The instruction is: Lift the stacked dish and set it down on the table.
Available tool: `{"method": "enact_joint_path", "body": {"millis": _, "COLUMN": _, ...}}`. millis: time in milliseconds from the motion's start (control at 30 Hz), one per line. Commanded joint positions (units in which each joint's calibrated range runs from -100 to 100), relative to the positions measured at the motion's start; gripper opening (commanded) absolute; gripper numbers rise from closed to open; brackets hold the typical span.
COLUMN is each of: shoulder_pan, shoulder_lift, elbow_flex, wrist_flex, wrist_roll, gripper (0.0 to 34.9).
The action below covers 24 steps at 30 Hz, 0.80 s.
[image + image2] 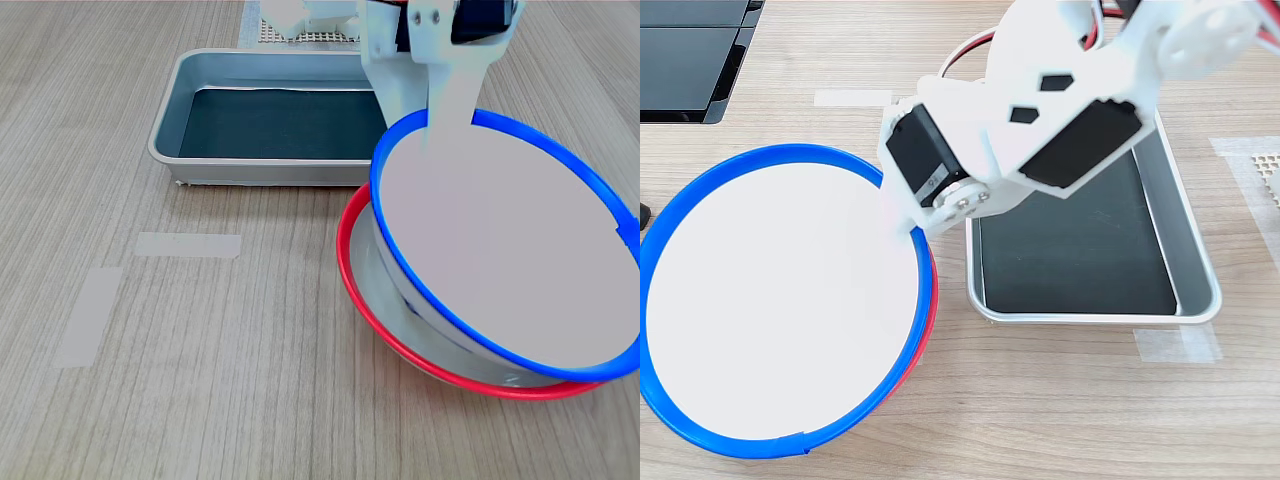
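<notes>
First exterior view shows the large round shallow dish with a bright blue rim and pale grey-white centre tilted up, its far edge raised and its near edge still nested inside the same-sized red-rimmed dish beneath it. The white plastic gripper comes down from the top of the frame and closes on the blue rim at its far edge; one finger lies flat on the pale inner face, and the jaws look pinched on the rim, though the lower finger is hidden behind the dish. Both dishes hold nothing.

Just beside them, toward the first exterior view's left, sits a grey rectangular metal tray with a dark bottom, also holding nothing. It nearly touches the red rim.

Everything rests on a light grey-brown wood-grain tabletop with two pale tape strips. A white mesh mat shows at the top edge.

In the second exterior view the blue-rimmed dish reaches the left edge of the frame and nearly the bottom edge, with only a sliver of red showing under it. The gripper meets its rim beside the tray. Bare tabletop lies open below the tray.
</notes>
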Motion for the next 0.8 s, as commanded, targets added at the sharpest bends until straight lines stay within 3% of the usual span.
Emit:
{"method": "enact_joint_path", "body": {"millis": 0, "shoulder_pan": -0.4, "shoulder_lift": -6.3, "elbow_flex": -0.2, "wrist_flex": -1.3, "wrist_roll": -0.4, "gripper": 0.0}}
{"method": "enact_joint_path", "body": {"millis": 333, "shoulder_pan": 2.2, "shoulder_lift": -15.7, "elbow_flex": 3.5, "wrist_flex": -1.9, "wrist_roll": -1.6, "gripper": 0.0}}
{"method": "enact_joint_path", "body": {"millis": 600, "shoulder_pan": 13.9, "shoulder_lift": -21.0, "elbow_flex": 5.2, "wrist_flex": 0.4, "wrist_roll": -1.8, "gripper": 0.0}}
{"method": "enact_joint_path", "body": {"millis": 767, "shoulder_pan": 22.0, "shoulder_lift": -19.8, "elbow_flex": 7.2, "wrist_flex": -1.9, "wrist_roll": -2.2, "gripper": 0.0}}
